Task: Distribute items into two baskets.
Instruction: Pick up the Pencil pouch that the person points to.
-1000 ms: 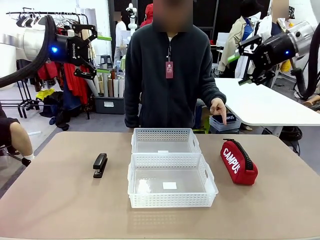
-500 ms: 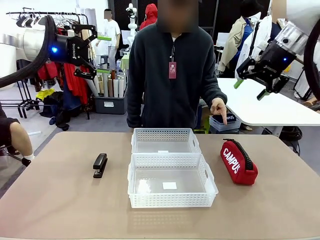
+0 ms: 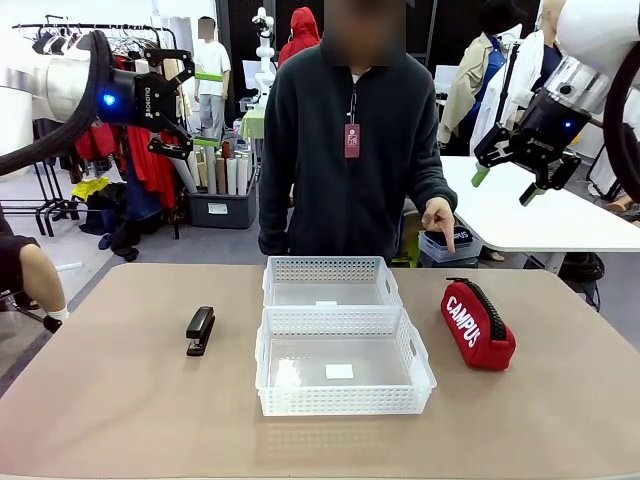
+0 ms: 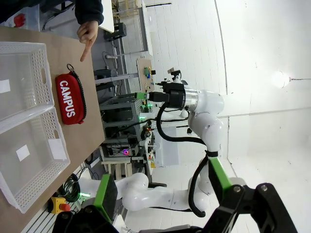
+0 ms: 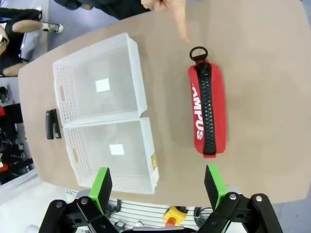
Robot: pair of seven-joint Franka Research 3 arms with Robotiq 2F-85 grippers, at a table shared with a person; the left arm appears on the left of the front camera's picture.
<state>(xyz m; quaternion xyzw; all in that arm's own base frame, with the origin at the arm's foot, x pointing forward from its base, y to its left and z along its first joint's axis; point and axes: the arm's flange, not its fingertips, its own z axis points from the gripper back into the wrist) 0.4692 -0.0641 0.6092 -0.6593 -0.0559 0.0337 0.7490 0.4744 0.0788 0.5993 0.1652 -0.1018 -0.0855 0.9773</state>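
The red pouch (image 3: 478, 325) marked "CAMPUS" lies right of the two baskets; it also shows as the pouch (image 5: 208, 114) and the pouch (image 4: 70, 99). A black stapler (image 3: 200, 330) lies left of them, seen too as the stapler (image 5: 51, 124). Both the near basket (image 3: 340, 400) and the far basket (image 3: 330, 270) have nothing in them but a white label. My left gripper (image 3: 205, 108) hangs open high at the left. High at the right, my right gripper (image 3: 504, 185) is open above the pouch side, and the open gripper (image 5: 158, 182) looks straight down on the table.
A person stands at the far edge, and their hand (image 3: 437, 215) points a finger down toward the pouch. A white table (image 3: 520, 210) stands behind at the right. Clothes racks and bins fill the background at the left.
My right arm has swung its gripper lower and turned it to face down at the table. The person has shifted slightly. My left arm and the items have not moved.
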